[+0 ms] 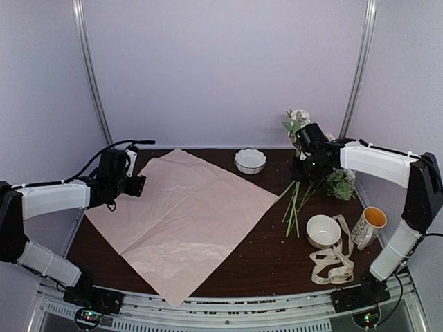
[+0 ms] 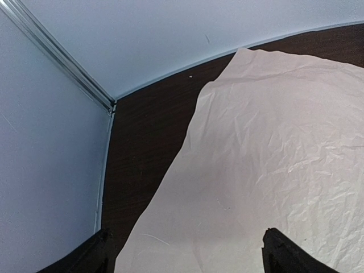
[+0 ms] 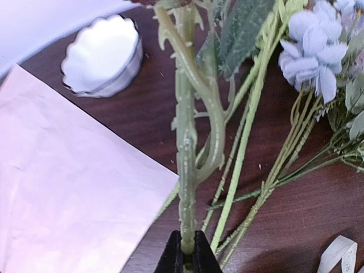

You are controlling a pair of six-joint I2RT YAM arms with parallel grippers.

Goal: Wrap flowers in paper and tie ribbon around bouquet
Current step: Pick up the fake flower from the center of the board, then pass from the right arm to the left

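My right gripper point(image 3: 186, 257) pinches a green stem of the flowers point(image 3: 185, 148) at lower centre of frame; my left gripper point(image 2: 185, 253) hangs spread wide over the paper point(image 2: 256, 148), left edge

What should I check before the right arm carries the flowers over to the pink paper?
1. Right gripper shut on a flower stem: ok.
2. Every stem in that grip: not ok; other stems lie loose on the table.
3. Paper spread flat, nothing on it: ok.
4. Left gripper open, holding nothing: ok.
5. Ribbon off the route to the paper: ok, it lies at the front right.
6. Held stem's clearance over the scalloped bowl: cannot tell.
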